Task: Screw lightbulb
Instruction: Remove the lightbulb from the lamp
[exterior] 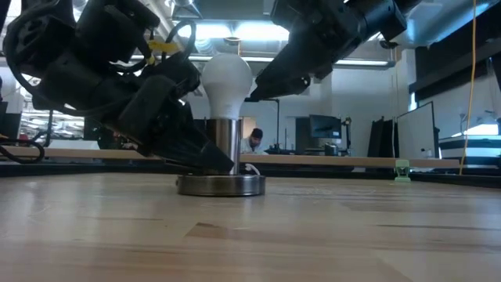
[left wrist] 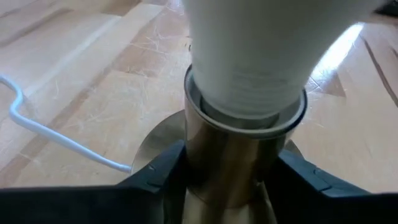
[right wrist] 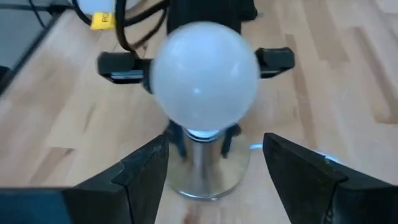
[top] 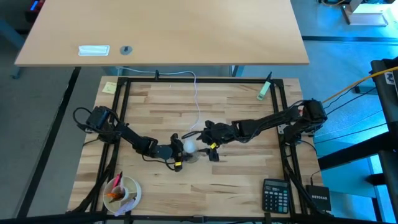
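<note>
The white frosted lightbulb stands upright with its base in the silvery socket tube, which rises from a round metal disc on the wooden table. A thin white cord runs from the socket toward the far edge. My left gripper is shut on the socket tube from the table's left. My right gripper is open just to the right of the bulb, with its fingers spread wider than the globe and not touching it as far as the views show. My left gripper pinches the socket's upright metal tube between its two fingers, below the tube's rim. The fingers come slanting down from the table's left and lie across the tube. The socket stands upright with its disc on the table.
A calculator and a black box lie at the near right. A cup with tools stands at the near left. A green marker and a yellow note lie near the far edge, the marker inside the black frame rails and the note outside them.
</note>
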### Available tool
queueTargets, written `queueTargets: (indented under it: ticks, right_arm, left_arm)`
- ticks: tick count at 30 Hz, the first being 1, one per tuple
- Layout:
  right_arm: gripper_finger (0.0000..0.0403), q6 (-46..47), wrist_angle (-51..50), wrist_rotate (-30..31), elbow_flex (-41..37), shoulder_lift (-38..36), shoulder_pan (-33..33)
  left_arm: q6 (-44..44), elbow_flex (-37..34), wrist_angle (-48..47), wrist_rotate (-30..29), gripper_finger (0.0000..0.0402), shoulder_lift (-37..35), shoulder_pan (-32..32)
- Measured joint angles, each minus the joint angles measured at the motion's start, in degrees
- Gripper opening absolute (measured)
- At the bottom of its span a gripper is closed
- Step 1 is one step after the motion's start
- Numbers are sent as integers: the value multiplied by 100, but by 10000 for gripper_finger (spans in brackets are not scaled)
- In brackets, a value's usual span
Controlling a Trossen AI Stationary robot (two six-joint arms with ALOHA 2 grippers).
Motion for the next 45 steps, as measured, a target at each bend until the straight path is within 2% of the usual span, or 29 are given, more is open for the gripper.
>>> queueTargets:
  ticks: [7, 11, 19, 23, 29, 32, 39, 45]
  right_arm:
    - [264, 310, -857, -529, 517, -428, -87]
    - [265, 272, -424, -546, 734, -423, -80]
    - [321, 412, -164, -234, 769, 29, -77]
    - [334, 553, -53, 26, 769, 213, -77]
    - [334, 693, 325, 67, 769, 240, -73]
    - [334, 881, 136, 90, 769, 242, -73]
    - [334, 1482, -309, 97, 767, 242, -73]
    - [327, 1653, -478, 103, 767, 240, -75]
  left_arm:
    - [13, 4, -93, -3, 160, -20, 0]
    - [11, 4, -101, -3, 160, -20, 0]
    - [0, -3, -182, 8, 160, -124, -15]
    - [-40, 15, -372, 14, 160, -331, -15]
    - [-43, 390, -1445, -95, 160, -579, -15]
    - [-111, 629, -1856, -216, 160, -619, -17]
    - [-378, 1260, -3511, -607, 160, -822, -4]
    - [-348, 1633, -4129, -728, 160, -852, -7]
